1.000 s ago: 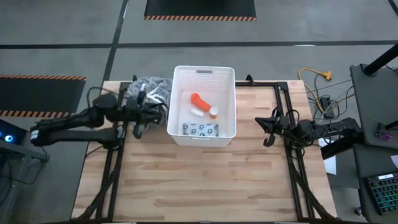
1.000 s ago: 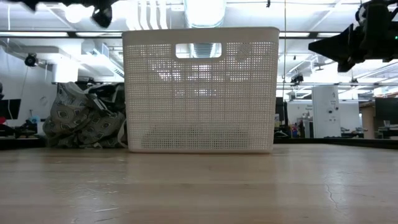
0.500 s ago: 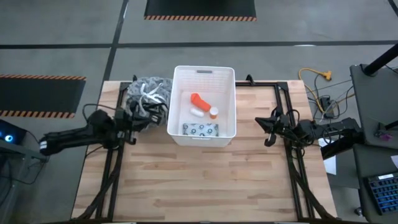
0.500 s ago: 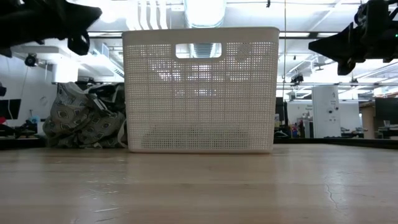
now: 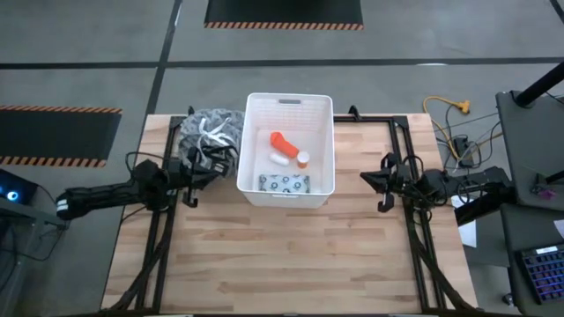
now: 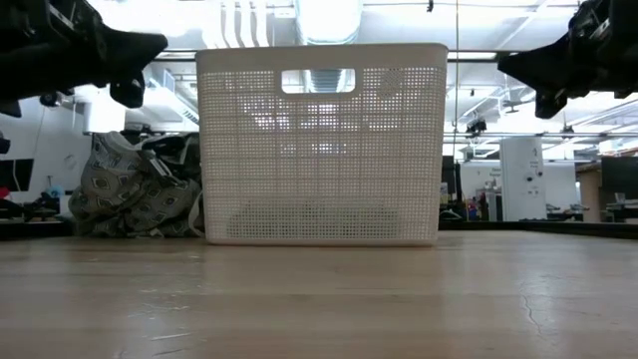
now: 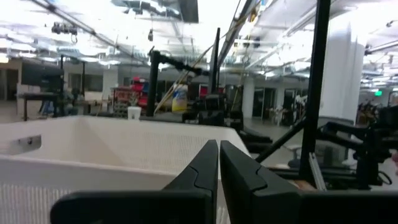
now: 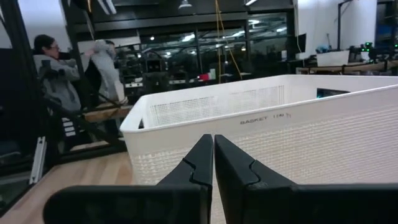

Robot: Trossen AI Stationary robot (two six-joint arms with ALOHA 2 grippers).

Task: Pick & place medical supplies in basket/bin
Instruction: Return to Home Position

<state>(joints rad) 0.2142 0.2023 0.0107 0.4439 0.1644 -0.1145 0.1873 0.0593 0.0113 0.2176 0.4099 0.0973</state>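
Note:
The white ribbed bin [image 5: 289,107] stands at the table's far middle. On its floor lie the orange bottle [image 5: 280,141], the tiny white cylinder [image 5: 278,159], the small round cap [image 5: 303,158] and the dotted grey-blue packet [image 5: 284,183]. My left gripper [image 5: 192,183] hovers left of the bin, near the cloth bundle. Its fingers are shut and empty in the left wrist view [image 7: 219,163]. My right gripper [image 5: 381,183] hovers right of the bin, pointing at its wall [image 8: 280,124], also shut and empty [image 8: 213,155]. In the low view both grippers hang above the table.
The grey patterned cloth bundle with white straps [image 5: 210,132] lies against the bin's left side at the far left. Bare wood [image 5: 282,255] spreads over the table's near half. Dark frame rails run along both sides. Two people [image 8: 53,81] stand in the room beyond.
My left gripper has drawn back from above the cloth bundle toward the table's near left and come down lower. It now hovers beside the bin's left wall. The bin, its contents and the bundle have stayed where they were.

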